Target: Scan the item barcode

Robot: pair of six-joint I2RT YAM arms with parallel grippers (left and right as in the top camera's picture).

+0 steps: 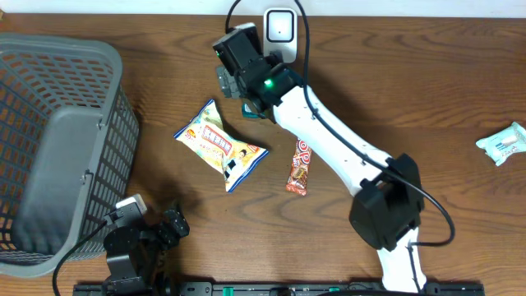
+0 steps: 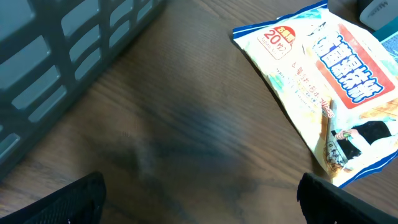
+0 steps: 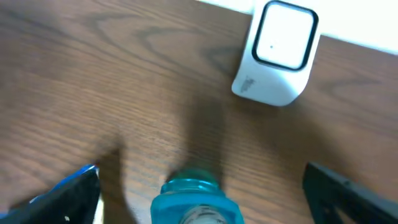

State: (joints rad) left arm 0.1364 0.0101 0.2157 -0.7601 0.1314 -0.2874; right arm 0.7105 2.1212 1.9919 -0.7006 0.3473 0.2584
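A teal-blue bottle-like item [image 3: 198,200] stands below the wide-apart fingers of my right gripper [image 3: 199,179], and neither finger touches it. In the overhead view only a teal edge of the item [image 1: 250,109] shows from under the right gripper [image 1: 242,82]. The white barcode scanner [image 3: 277,53] stands just beyond it at the table's far edge, also seen as the scanner [image 1: 279,26] from above. My left gripper [image 2: 199,202] hangs open over bare wood near the front left, with the left gripper [image 1: 156,232] low by the basket.
A grey plastic basket [image 1: 57,123] fills the left side. A yellow and blue snack bag [image 1: 220,145] and a red candy bar [image 1: 300,167] lie mid-table. The snack bag [image 2: 323,81] also shows ahead of the left fingers. A white and teal packet [image 1: 503,144] lies far right.
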